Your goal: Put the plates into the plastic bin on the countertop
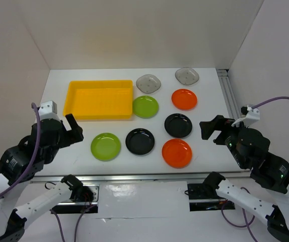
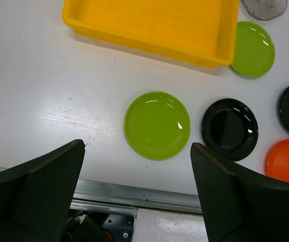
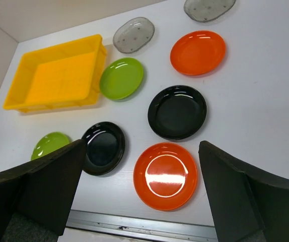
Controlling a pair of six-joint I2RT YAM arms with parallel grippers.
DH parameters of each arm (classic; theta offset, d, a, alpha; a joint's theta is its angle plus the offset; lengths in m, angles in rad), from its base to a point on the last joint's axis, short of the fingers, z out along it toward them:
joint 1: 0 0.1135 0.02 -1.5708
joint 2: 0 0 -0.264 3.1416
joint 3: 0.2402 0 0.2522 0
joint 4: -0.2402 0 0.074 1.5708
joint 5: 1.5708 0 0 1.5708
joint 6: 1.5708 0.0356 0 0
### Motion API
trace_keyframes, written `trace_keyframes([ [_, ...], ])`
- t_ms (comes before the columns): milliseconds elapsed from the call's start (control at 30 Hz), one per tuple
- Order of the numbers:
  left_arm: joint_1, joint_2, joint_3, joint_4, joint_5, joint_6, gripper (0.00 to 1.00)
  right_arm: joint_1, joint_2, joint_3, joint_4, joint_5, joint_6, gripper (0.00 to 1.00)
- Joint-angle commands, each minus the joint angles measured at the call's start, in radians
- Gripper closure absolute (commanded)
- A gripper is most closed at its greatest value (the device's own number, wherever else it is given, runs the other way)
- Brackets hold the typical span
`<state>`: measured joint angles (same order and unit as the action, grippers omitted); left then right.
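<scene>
Noted: left claw (image 1: pixel 76 130) and right claw (image 1: pixel 209 132) hung wide open, empty, over the tabletop's (image 1: pixel 210 106) near corners; all eight plates (image 1: pixel 141 141) lay singly mid-tabletop, apparently for one-at-a-time pickup, bin (image 1: pixel 100 82) empty toward far-left corner.

We see a bright yellow plastic bin (image 1: pixel 99 99) on a plain white tabletop (image 1: pixel 208 98). The lime green plates (image 1: pixel 105 146), black plates (image 1: pixel 140 141) and orange plates (image 1: pixel 177 153) are plain; the grey plates (image 1: pixel 149 83) carry small dark dots.
</scene>
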<state>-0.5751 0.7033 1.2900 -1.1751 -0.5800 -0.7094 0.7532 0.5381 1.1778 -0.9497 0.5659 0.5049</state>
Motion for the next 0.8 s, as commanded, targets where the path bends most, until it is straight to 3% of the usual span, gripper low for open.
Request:
trace_keyframes([
  [0, -0.005, 0.013, -0.044, 0.064, -0.02, 0.023, 0.0, 0.006, -0.009, 0.009, 0.035, 0.025, -0.003, 0.0],
  [167, -0.005, 0.096, -0.054, 0.106, -0.007, 0.022, 0.0, 0.006, -0.041, -0.01, 0.09, -0.012, -0.034, 0.0],
  [400, 0.087, 0.318, -0.159, 0.259, 0.236, -0.021, 0.0, 0.006, -0.041, -0.159, 0.305, -0.168, -0.043, 0.0],
  [633, 0.222, 0.288, -0.447, 0.498, 0.396, -0.222, 0.0, 0.006, 0.065, -0.308, 0.575, -0.438, -0.034, 0.0],
  [767, 0.267, 0.278, -0.544, 0.566, 0.405, -0.294, 0.0, 0.006, 0.118, -0.308, 0.604, -0.48, -0.055, 0.0],
])
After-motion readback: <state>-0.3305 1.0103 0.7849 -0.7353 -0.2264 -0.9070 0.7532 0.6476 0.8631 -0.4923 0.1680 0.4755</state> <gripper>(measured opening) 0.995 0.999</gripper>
